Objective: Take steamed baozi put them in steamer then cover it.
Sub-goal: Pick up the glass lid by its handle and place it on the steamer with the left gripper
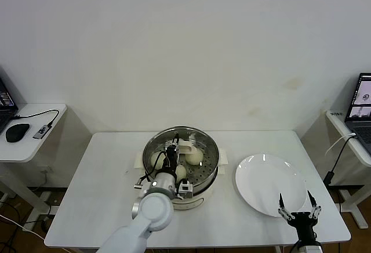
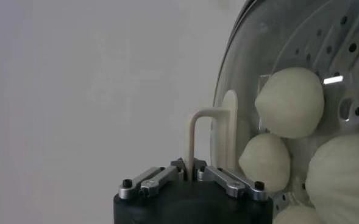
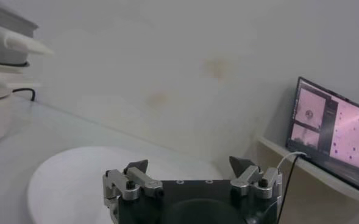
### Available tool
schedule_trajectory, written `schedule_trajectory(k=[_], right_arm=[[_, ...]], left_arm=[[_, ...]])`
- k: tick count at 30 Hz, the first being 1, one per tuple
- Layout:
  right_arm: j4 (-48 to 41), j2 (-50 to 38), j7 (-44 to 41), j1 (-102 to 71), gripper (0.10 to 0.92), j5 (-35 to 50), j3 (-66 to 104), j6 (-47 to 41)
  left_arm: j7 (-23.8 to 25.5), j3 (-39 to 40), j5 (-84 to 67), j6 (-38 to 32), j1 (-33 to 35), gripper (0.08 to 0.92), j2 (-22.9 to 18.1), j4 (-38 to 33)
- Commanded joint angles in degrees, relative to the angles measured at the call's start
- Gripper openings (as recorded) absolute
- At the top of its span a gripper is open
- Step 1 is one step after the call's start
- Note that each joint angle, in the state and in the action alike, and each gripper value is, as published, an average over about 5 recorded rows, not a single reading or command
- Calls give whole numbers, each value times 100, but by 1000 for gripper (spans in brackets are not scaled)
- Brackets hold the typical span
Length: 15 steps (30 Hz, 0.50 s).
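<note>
The steel steamer [image 1: 149, 148] stands mid-table. The clear glass cover [image 1: 200, 141] lies over its mouth. My left gripper [image 1: 172, 150] is shut on the cover's cream-white bar handle [image 2: 195, 129], seen in the left wrist view between my closed fingers [image 2: 190, 170]. Through the glass I see several cream-white baozi [image 1: 195, 156] on the perforated tray [image 2: 350, 45]; they show large in the left wrist view [image 2: 291, 102]. I cannot tell whether the cover's rim rests on the pot. My right gripper [image 1: 298, 205] is open and empty at the plate's near edge, also in the right wrist view [image 3: 191, 165].
An empty white plate [image 1: 261, 177] lies right of the steamer, also in the right wrist view [image 3: 69, 182]. A side desk with a mouse [image 1: 17, 131] stands at left. A side desk with a laptop [image 1: 362, 99] stands at right.
</note>
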Motion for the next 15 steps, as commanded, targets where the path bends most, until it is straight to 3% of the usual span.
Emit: schedule_trajectory(k=[1, 15], right_arm=[[-11, -2, 0, 4, 823, -1, -9, 1], [-40, 6, 2, 6, 823, -15, -31, -1]], left_arm=[[22, 18, -17, -7, 11, 144, -24, 22], [62, -14, -86, -10, -37, 144, -6, -24]])
